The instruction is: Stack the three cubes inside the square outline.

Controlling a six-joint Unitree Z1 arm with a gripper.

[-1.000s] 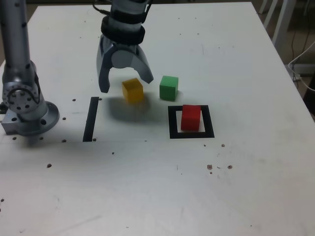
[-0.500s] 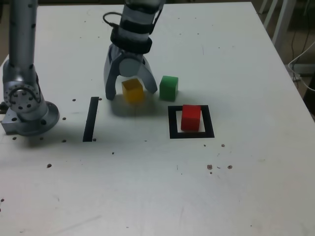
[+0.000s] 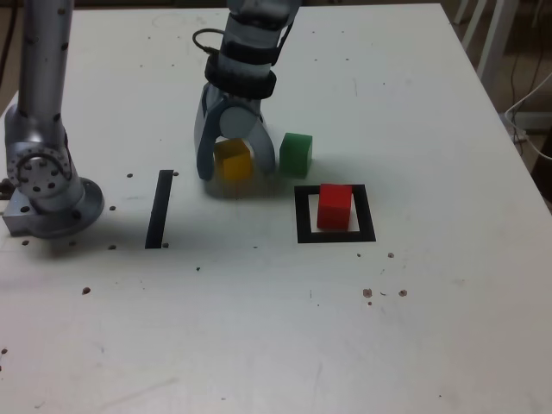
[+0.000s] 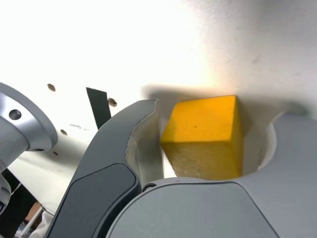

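Note:
The yellow cube (image 3: 233, 160) rests on the white table, between the two fingers of my gripper (image 3: 235, 169), which comes down on it from above. In the wrist view the cube (image 4: 203, 134) sits between the pads with space at its sides, so the gripper (image 4: 218, 110) is not yet shut on it. The green cube (image 3: 296, 153) stands just beyond the finger on the exterior view's right, apart from it. The red cube (image 3: 335, 205) sits inside the square outline (image 3: 336, 235), nearer the camera and to the exterior view's right of the gripper.
A black straight strip (image 3: 159, 209) lies on the table at the exterior view's left of the gripper. The arm's grey base (image 3: 47, 185) stands at the left edge. Small dark specks dot the white tabletop (image 3: 276, 328).
The gripper has come down over the yellow cube, and its wide-spread fingers have closed in toward the cube's sides. The cubes have not moved.

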